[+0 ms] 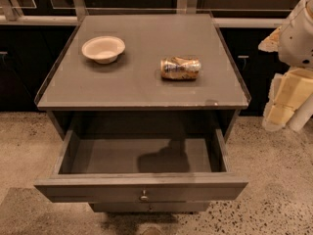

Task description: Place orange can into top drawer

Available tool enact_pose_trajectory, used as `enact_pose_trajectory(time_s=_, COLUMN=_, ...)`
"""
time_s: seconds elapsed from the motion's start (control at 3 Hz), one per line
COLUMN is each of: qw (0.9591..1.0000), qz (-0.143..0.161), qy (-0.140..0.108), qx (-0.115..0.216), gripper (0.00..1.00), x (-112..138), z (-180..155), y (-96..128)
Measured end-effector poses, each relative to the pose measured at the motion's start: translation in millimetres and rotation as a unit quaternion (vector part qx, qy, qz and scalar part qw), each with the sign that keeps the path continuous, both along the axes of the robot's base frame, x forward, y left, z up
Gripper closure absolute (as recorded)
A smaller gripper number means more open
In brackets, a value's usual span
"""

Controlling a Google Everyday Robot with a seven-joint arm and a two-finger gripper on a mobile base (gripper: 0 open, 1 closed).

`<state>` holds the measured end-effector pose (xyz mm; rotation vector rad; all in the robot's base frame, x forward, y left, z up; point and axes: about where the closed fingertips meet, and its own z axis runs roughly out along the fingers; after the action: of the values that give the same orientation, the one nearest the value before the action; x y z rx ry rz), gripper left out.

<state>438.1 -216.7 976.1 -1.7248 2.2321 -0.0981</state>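
One orange can (180,68) lies inside countertop (142,89) edges; top drawer (142,190) open; hand (286,99) rightward, grip open.

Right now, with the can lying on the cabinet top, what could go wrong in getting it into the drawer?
1. The orange can lies on its side; a glancing touch might roll it toward the front edge of the cabinet.
2. The gripper is far right, beside the cabinet; the reach in could clip the top's raised side rim.
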Motion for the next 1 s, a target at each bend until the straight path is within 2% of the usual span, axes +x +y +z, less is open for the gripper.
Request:
enact_pose_trajectory(time_s=0.33, qw=1.0000, qz=0.000, qy=0.000, qx=0.000, gripper=0.00, x=0.0, z=0.0, y=0.0)
enact_pose_trajectory(time_s=0.67, qw=0.9997, qz=0.020, qy=-0.007, qx=0.012, gripper=0.00, x=22.1, z=1.2, y=7.6)
enact_pose_trajectory(time_s=1.0, qw=0.9960, qz=0.064, qy=-0.026, qx=0.056, gripper=0.00, x=68.0, z=0.9, y=34.5)
